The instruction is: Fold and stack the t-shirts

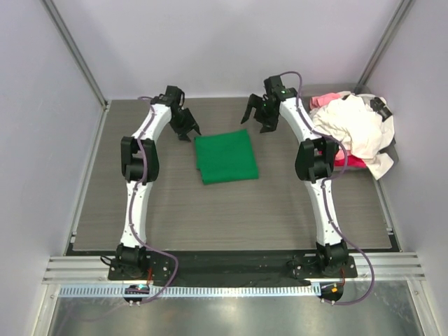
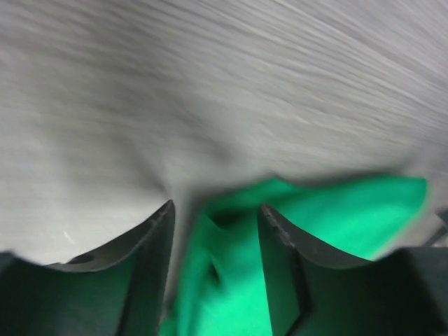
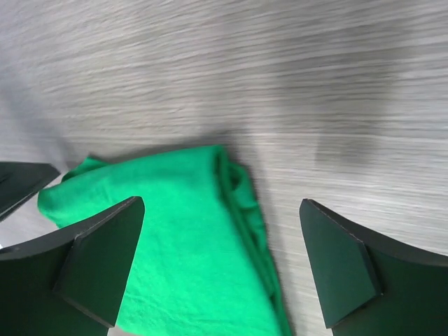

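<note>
A bright green t-shirt (image 1: pixel 225 156) lies folded into a rectangle on the middle of the grey table. My left gripper (image 1: pixel 187 131) hovers just off its far left corner, jaws open and empty; the green cloth (image 2: pixel 231 266) shows below and between them. My right gripper (image 1: pixel 256 116) is above the shirt's far right corner, jaws wide open and empty, with the folded edge (image 3: pixel 241 203) under them. A heap of white (image 1: pixel 353 126), pink and red (image 1: pixel 343 161) t-shirts lies at the far right of the table.
The grey wood-grain table (image 1: pixel 231 210) is walled by pale panels on three sides. A metal rail (image 1: pixel 231 269) runs along the near edge at the arm bases. The shirt heap sits close behind the right arm's elbow (image 1: pixel 311 157).
</note>
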`<action>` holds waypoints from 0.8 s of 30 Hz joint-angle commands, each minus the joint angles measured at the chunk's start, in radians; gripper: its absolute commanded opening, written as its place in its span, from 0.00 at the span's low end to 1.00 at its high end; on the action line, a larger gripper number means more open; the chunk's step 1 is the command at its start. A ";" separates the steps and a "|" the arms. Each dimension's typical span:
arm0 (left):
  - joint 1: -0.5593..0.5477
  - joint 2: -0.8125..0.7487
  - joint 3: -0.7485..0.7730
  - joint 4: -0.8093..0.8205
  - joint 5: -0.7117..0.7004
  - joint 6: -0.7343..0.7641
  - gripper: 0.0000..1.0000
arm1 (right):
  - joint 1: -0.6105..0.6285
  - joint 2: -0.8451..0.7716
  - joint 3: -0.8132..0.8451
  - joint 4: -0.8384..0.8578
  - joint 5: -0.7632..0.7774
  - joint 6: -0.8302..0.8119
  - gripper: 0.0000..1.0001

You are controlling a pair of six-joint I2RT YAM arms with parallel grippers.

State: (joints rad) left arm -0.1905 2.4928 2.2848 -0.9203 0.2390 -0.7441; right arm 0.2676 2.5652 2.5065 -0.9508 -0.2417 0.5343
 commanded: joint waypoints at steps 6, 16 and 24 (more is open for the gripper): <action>0.022 -0.274 -0.256 0.033 -0.007 0.052 0.62 | -0.011 -0.365 -0.443 0.138 0.012 0.003 1.00; 0.010 -0.546 -0.734 0.322 0.033 0.057 0.58 | -0.001 -0.787 -1.087 0.273 -0.028 -0.023 1.00; -0.035 -0.497 -0.792 0.465 0.069 0.063 0.56 | 0.001 -0.950 -1.321 0.280 -0.057 -0.062 1.00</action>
State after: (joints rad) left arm -0.2047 1.9785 1.4635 -0.5774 0.2657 -0.6987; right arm 0.2653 1.6901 1.2274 -0.7036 -0.2779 0.5049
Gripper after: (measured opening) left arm 0.572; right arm 0.996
